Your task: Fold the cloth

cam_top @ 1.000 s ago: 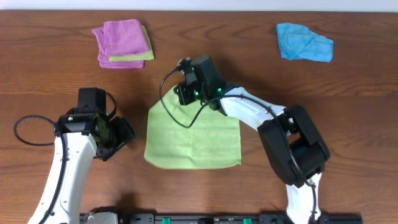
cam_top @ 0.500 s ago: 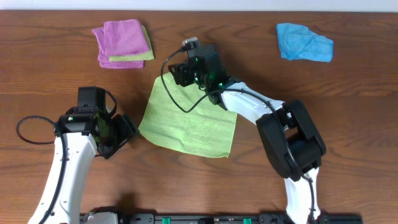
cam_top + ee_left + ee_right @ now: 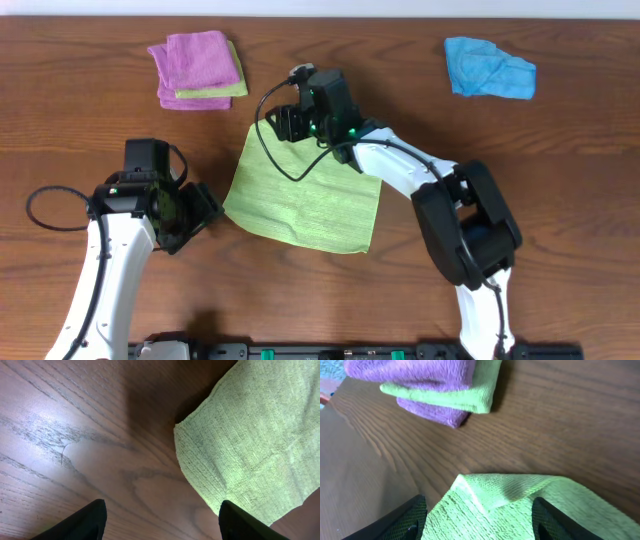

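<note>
The green cloth [image 3: 305, 195] lies flat and skewed on the wooden table, one corner pointing to the far left. My right gripper [image 3: 290, 118] hovers over that far corner, open. In the right wrist view the slightly puckered corner of the cloth [image 3: 520, 510] lies loose between the spread fingertips [image 3: 402, 520]. My left gripper [image 3: 197, 215] stands open just left of the cloth's near-left corner. In the left wrist view the cloth [image 3: 250, 435] reaches the right fingertip [image 3: 245, 522], and bare wood lies between the two fingers.
A stack of folded purple and green cloths [image 3: 198, 68] sits at the far left, also seen in the right wrist view as the stack [image 3: 430, 385]. A crumpled blue cloth [image 3: 489, 68] lies at the far right.
The right gripper dragged the cloth's far corner up and to the left, turning the cloth askew, then opened and let it go. The left arm has barely moved.
</note>
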